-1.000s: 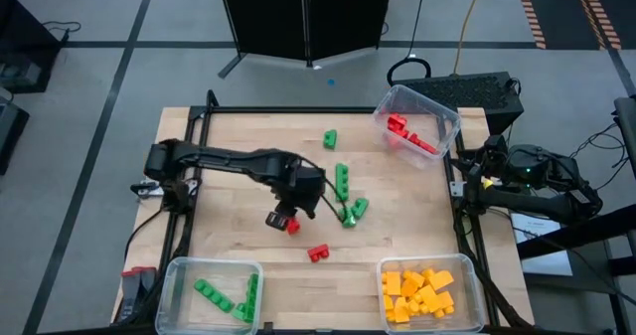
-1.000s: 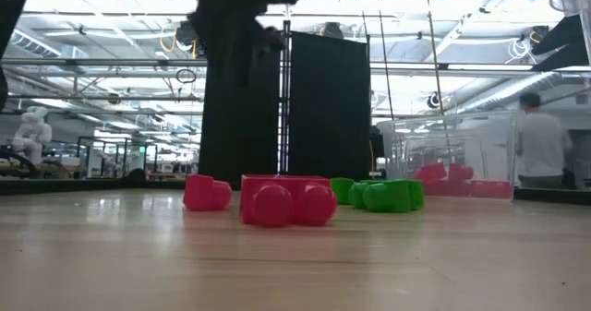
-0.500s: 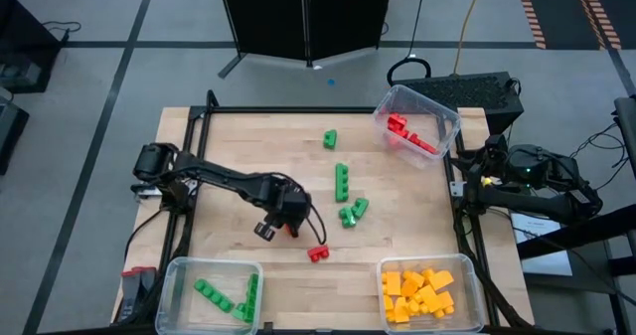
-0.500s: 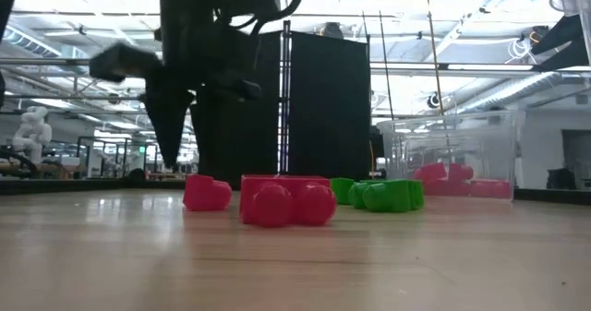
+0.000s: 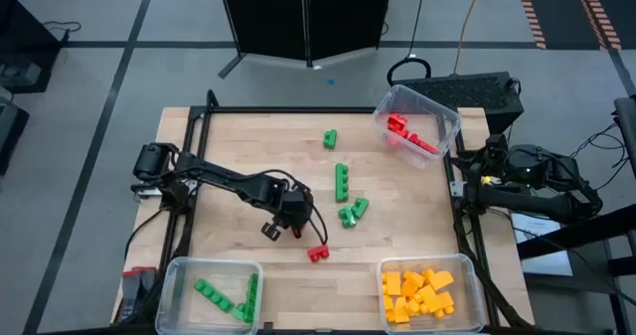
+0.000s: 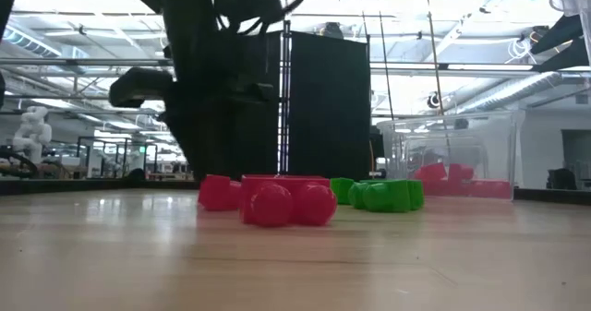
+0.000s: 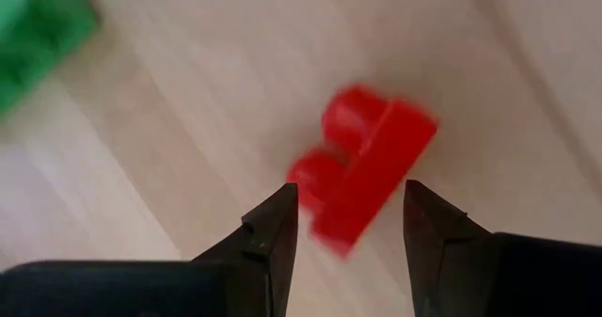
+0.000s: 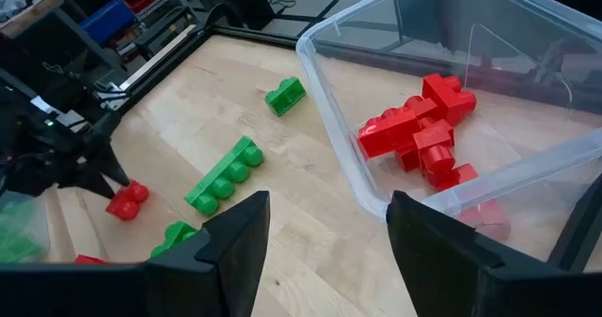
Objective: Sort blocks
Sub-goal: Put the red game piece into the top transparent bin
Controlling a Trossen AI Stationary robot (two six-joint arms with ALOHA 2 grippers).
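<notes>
We held our left gripper [image 5: 281,227] open over a red block [image 7: 362,163] mid-table, with red, green and yellow blocks partly binned and several green blocks [image 5: 342,181] loose.

You are getting even, bright light on the bench [image 5: 248,136] from above, with only soft, short shadows. In the low view the ceiling lamps are glaring behind the arm, turning it into a dark silhouette. The left wrist view is smearing: the red block [image 7: 362,166] and a green block [image 7: 38,25] are blurring at their edges.
</notes>
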